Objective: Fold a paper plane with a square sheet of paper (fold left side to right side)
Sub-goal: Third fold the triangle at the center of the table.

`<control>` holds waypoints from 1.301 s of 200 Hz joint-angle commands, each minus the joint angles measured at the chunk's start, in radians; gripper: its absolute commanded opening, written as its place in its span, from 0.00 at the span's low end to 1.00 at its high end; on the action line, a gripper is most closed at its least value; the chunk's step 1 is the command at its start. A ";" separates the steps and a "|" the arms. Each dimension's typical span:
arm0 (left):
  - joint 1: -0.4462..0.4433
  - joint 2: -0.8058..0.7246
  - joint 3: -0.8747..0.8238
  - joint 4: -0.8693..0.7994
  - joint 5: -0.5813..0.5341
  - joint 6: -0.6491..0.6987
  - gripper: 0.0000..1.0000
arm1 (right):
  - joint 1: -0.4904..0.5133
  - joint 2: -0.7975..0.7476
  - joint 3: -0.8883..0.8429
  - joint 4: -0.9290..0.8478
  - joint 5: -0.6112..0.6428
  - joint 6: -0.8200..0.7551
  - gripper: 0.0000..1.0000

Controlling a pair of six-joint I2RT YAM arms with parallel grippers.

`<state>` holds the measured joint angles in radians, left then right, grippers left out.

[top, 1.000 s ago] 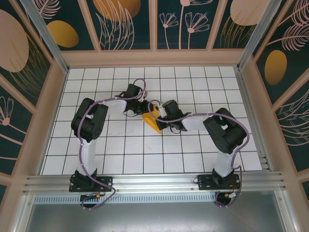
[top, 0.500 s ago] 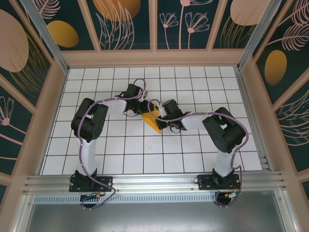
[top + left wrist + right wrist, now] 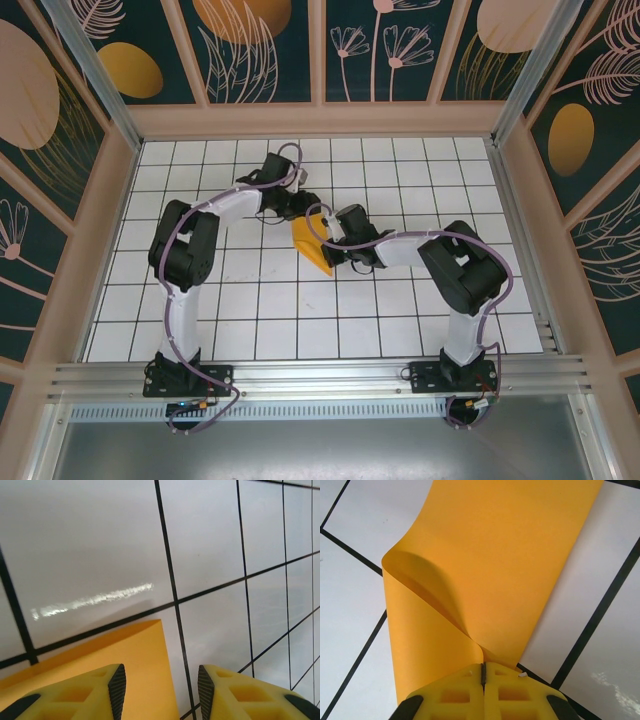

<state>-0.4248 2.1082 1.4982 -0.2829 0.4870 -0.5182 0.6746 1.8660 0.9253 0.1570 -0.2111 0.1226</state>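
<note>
The square sheet of paper (image 3: 308, 243), orange-yellow, lies mid-table, bent over on itself. In the right wrist view the sheet (image 3: 495, 555) curls up from the tiles in a soft loop. My right gripper (image 3: 482, 672) is shut on its near edge. From above, that right gripper (image 3: 330, 238) sits at the sheet's right side. My left gripper (image 3: 299, 208) hovers just behind the sheet. Its jaws (image 3: 161, 690) stand open above a flat corner of the paper (image 3: 125, 655), gripping nothing. A paper plane is out of view.
The white tiled table (image 3: 250, 300) with black grid lines stretches on all sides. Beige rails and patterned walls (image 3: 320, 120) enclose it. Both arms' elbows (image 3: 185, 250) (image 3: 465, 265) rise over the table's near half.
My left gripper has let go, opened and drawn back toward the far wall, so more of the sheet shows. The right gripper stays shut on the paper.
</note>
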 commanded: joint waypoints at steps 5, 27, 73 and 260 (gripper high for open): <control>0.024 -0.057 -0.012 -0.090 -0.022 0.038 0.41 | 0.002 0.070 -0.015 -0.103 -0.005 0.011 0.00; 0.024 -0.148 -0.117 -0.051 0.015 0.033 0.32 | 0.002 0.070 -0.014 -0.099 -0.007 0.010 0.00; 0.011 -0.259 -0.377 0.152 0.187 -0.044 0.25 | 0.003 0.073 -0.015 -0.097 -0.011 0.005 0.00; -0.031 -0.135 -0.471 0.259 0.112 -0.098 0.24 | 0.005 0.092 0.022 -0.124 -0.005 -0.002 0.00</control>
<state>-0.4564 1.9556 1.0599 -0.0460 0.6224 -0.6044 0.6750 1.8843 0.9501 0.1513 -0.2188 0.1219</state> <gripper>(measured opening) 0.236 0.064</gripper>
